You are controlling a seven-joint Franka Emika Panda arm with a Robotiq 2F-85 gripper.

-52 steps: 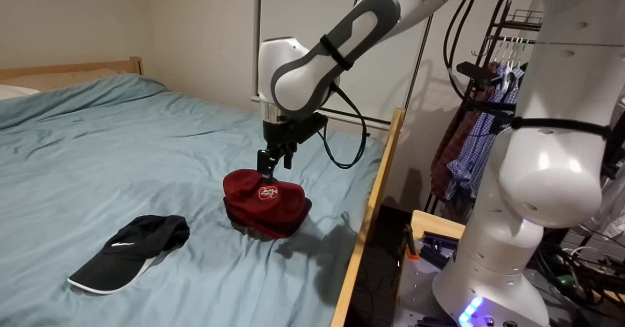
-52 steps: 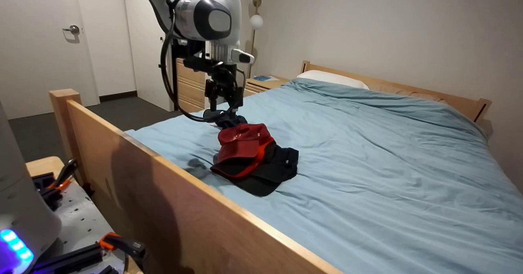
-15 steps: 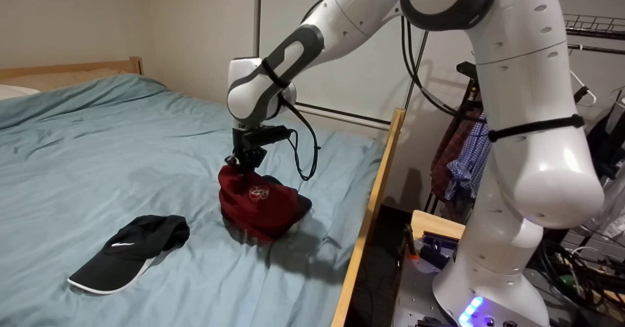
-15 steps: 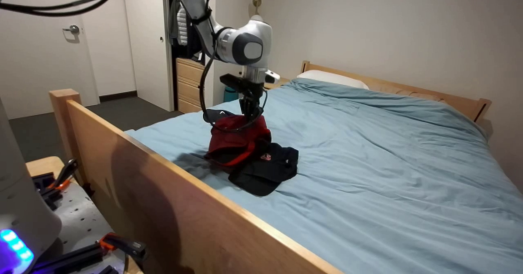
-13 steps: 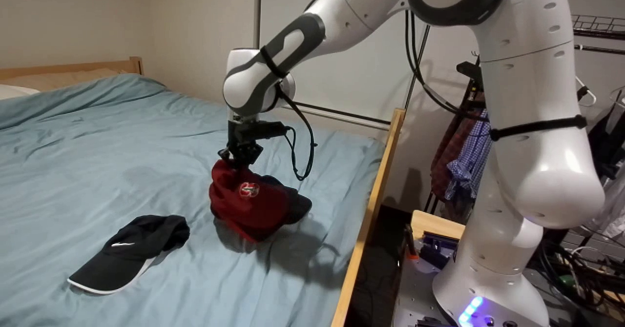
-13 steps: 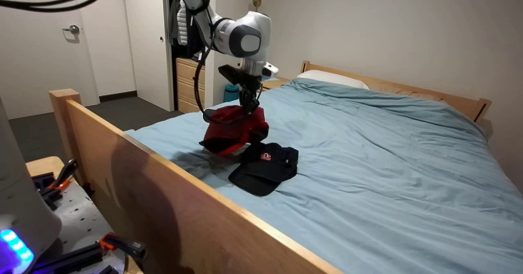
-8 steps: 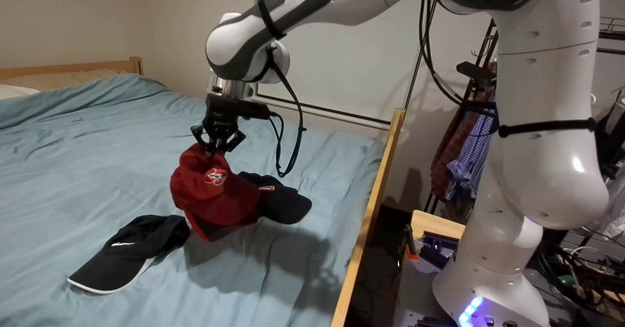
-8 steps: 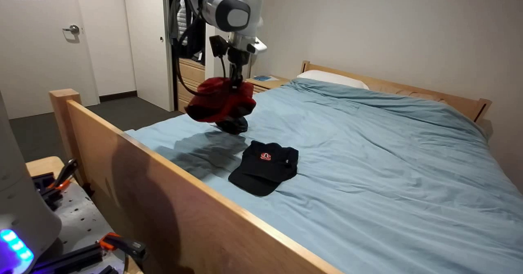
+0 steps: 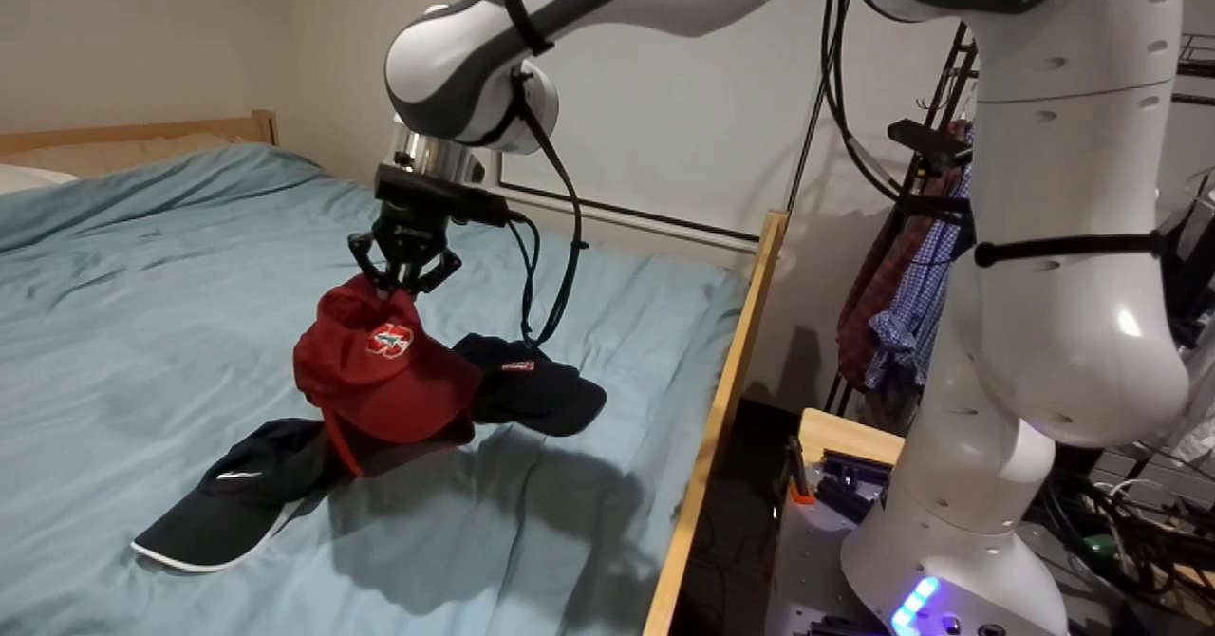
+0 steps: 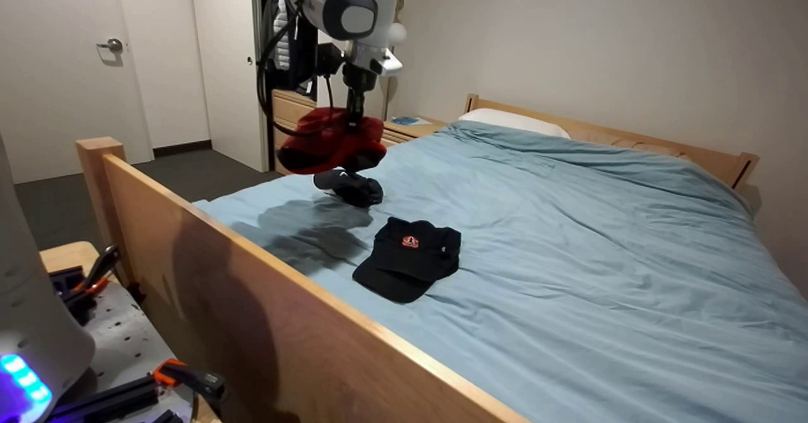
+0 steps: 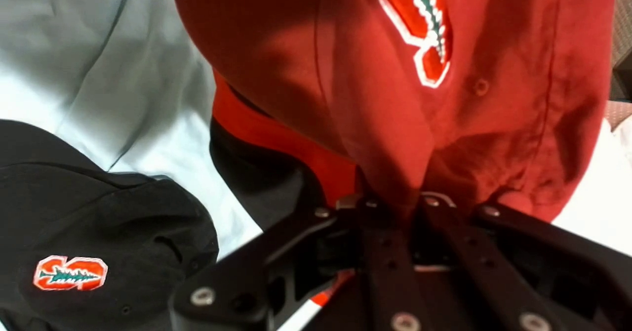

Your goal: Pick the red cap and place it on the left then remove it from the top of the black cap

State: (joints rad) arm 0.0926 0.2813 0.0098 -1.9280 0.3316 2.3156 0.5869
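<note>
- Step in hand, prob: the carry, w/ the deep-red cloth baseball cap (image 9: 389, 380) to go over to the black cloth baseball cap w/ pale brim edge (image 9: 223, 498); pick looks done, placing & later removal not yet
- Black two-finger gripper (image 9: 391, 289): fingers (image 11: 387, 271) nearly together, pinching a fold of the red cap's crown, nothing else held
- Red cap pos: up in the air, tilted, brim hanging below the pinch, shadow on the blue-green bed cover (image 9: 142, 332); in an exterior view it overlaps the crown end of the pale-edged cap, can't tell if they touch
- Plain black cloth cap w/ small red crest (image 10: 407, 259) lies on the cover, apart from the red one, prob not the target
- Next, I'd say: go a bit further until centred over the pale-edged cap, lower gently, then part the fingers; lift-off comes after
- Watch: soft crown may slump on release, & a low brim could snag/drag the cap below
</note>
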